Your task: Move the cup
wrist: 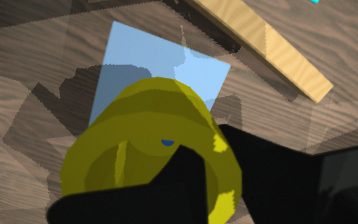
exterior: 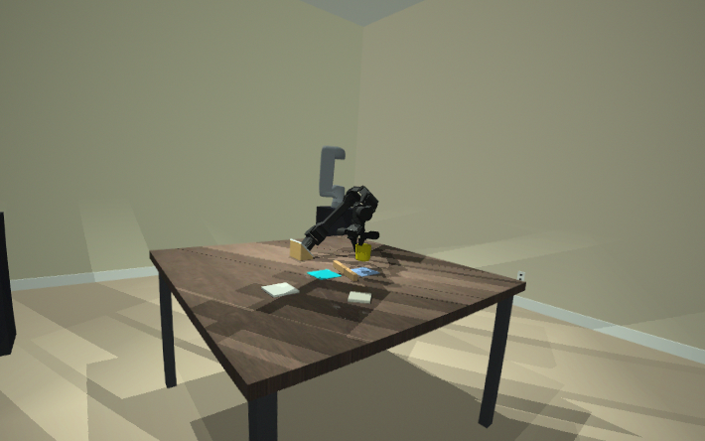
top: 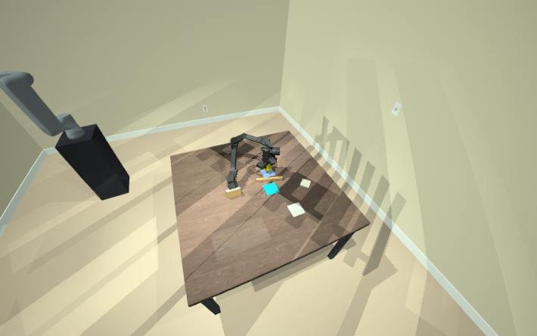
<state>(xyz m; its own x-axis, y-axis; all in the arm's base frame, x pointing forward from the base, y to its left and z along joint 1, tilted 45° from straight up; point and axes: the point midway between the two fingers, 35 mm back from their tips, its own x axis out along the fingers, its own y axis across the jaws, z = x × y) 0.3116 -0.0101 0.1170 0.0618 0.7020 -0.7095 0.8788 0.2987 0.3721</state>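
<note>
Your tool (wrist: 200, 165) is clamped on the yellow cup (wrist: 150, 150) rim, cup raised above the blue pad (wrist: 145, 57). The cyan pad (top: 271, 188) lies just past the wooden bar (top: 269, 178).

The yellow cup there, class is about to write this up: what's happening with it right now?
A single black arm has its pincer shut on the rim of the yellow cup, one finger inside and one outside. The cup is over the light blue pad, and a blue marble shows inside. The cyan pad lies beyond a wooden bar on the table.
</note>
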